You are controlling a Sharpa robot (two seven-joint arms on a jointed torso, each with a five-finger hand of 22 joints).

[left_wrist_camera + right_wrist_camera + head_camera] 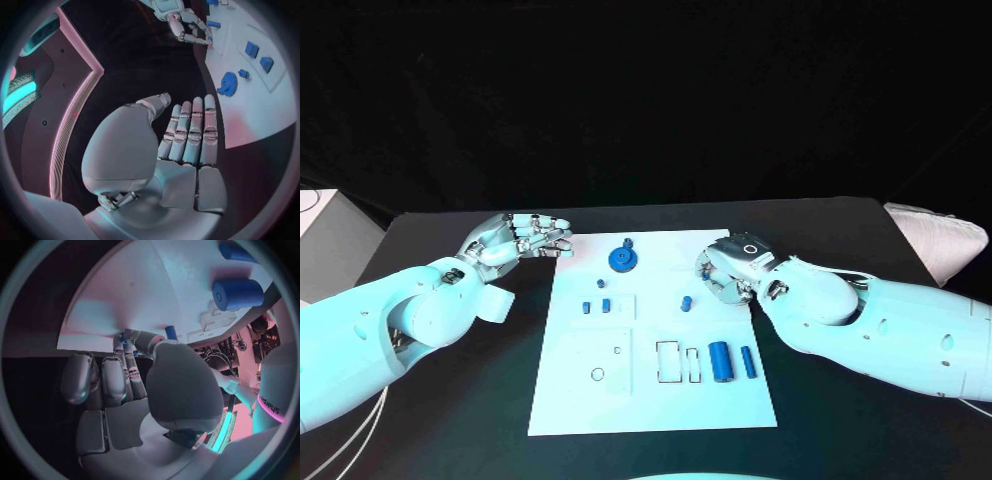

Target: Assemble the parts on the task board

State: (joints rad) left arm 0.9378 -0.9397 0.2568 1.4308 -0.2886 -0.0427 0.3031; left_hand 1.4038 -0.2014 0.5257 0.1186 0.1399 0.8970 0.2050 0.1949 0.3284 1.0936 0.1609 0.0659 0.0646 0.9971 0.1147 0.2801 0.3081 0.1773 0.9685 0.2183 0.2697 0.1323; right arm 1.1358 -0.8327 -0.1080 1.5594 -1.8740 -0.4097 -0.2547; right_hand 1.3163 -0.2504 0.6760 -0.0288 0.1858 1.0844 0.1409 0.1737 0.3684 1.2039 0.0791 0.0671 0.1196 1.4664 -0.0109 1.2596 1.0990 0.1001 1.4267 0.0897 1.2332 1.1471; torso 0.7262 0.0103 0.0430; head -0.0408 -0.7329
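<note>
The white task board (661, 400) lies in the middle of the black table. On it are a blue gear (625, 262), small blue blocks (597, 305), a short blue peg (687, 302), and a thick blue cylinder (720, 362) next to a thinner one (749, 361). My left hand (524, 238) hovers off the board's far left corner. Its fingers (190, 132) are straight and side by side, holding nothing, with the gear (227, 84) beyond them. My right hand (733, 265) is at the board's right edge. Its thumb and fingertips (128, 340) meet close to the peg (170, 332); whether they pinch anything is hidden.
Outlined recesses (679, 362) and small holes (597, 374) mark the near half of the board. Bare black table (473, 400) runs along both sides. A pale cushion-like object (942, 240) sits at the table's far right corner.
</note>
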